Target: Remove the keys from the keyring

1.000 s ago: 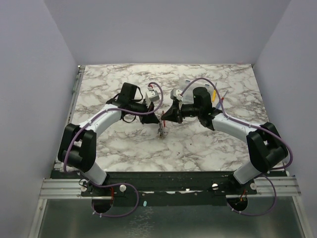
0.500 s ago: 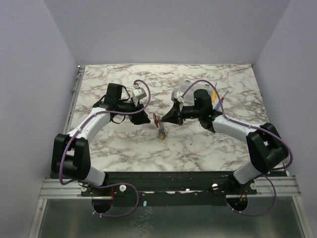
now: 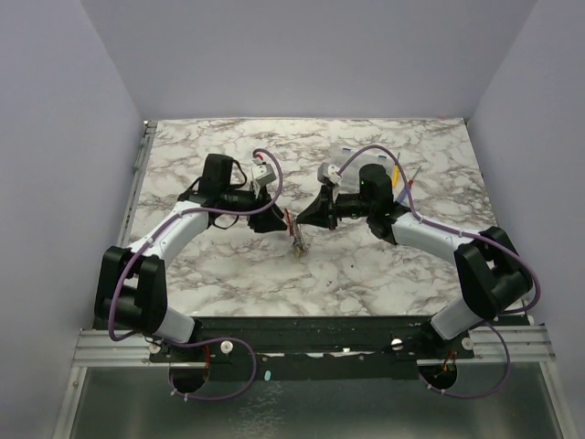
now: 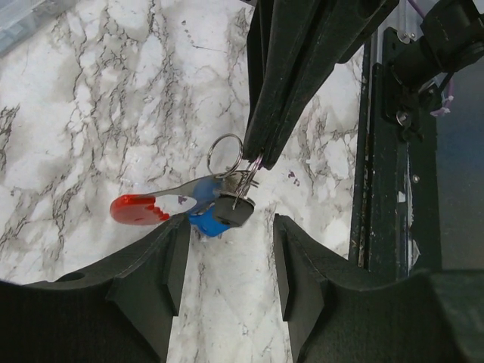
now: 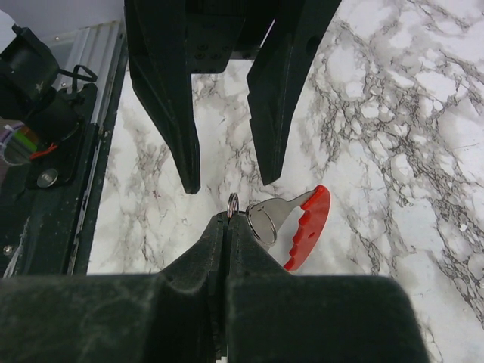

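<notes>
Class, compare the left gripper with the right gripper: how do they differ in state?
The left gripper is open; the right gripper is shut. The right gripper pinches the keyring, while the left gripper grips nothing. Both have black fingers and face each other at the keys.

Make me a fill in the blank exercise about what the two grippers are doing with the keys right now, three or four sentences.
1. The right gripper is ___ on the keys.
2. The left gripper is ___, gripping nothing.
3. The biggest plastic key head in the bunch is coloured ___.
4. The table has a ___ pattern.

Missing words: shut; open; red; marble.
</notes>
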Tool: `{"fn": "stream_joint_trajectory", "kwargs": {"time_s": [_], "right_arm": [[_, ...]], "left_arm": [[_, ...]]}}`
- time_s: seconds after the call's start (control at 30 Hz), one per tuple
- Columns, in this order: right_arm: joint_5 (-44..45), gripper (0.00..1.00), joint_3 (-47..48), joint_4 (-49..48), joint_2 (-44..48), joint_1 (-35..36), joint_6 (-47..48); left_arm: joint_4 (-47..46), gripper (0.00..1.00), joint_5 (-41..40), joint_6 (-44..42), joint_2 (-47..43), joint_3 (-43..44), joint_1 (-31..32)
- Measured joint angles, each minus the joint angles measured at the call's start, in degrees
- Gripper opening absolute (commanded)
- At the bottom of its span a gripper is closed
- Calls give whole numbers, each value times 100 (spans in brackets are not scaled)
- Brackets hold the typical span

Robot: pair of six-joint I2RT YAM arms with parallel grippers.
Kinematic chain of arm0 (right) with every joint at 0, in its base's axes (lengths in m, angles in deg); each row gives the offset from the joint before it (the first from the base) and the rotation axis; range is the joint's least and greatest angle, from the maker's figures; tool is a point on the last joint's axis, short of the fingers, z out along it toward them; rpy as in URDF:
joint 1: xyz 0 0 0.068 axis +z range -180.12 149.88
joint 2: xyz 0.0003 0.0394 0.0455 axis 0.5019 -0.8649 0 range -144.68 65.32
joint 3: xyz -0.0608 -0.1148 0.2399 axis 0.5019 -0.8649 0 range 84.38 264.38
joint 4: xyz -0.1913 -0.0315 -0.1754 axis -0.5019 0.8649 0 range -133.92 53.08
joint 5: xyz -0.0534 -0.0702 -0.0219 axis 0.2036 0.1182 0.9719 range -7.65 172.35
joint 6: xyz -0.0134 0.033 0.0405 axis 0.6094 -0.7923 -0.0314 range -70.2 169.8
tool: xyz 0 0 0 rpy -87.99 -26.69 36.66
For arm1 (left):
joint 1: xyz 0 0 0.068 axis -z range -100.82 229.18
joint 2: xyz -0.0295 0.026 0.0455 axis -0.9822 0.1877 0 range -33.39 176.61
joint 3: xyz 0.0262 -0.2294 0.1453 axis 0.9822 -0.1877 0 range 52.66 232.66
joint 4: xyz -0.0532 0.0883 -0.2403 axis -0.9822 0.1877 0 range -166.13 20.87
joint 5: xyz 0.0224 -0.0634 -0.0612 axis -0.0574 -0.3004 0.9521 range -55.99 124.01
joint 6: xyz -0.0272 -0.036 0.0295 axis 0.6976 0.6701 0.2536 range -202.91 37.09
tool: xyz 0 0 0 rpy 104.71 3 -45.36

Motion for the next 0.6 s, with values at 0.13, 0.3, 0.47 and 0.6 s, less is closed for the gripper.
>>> {"fn": "stream_joint_trajectory", "kwargs": {"time_s": [0.13, 0.3, 0.47, 0.6], "right_arm": [[-46, 1, -2, -50, 0, 0, -122], [-76, 1, -2, -162, 0, 0, -256], [-85, 1, -2, -175, 0, 0, -306], [-83, 0, -2, -203, 0, -2, -319]], "left_arm": [[-321, 48, 0, 138, 0, -140, 131], [-531, 29, 0, 234, 0, -164, 203], [-656, 7, 2, 289, 7, -164, 212], [-699, 0, 44, 350, 57, -164, 223]]}}
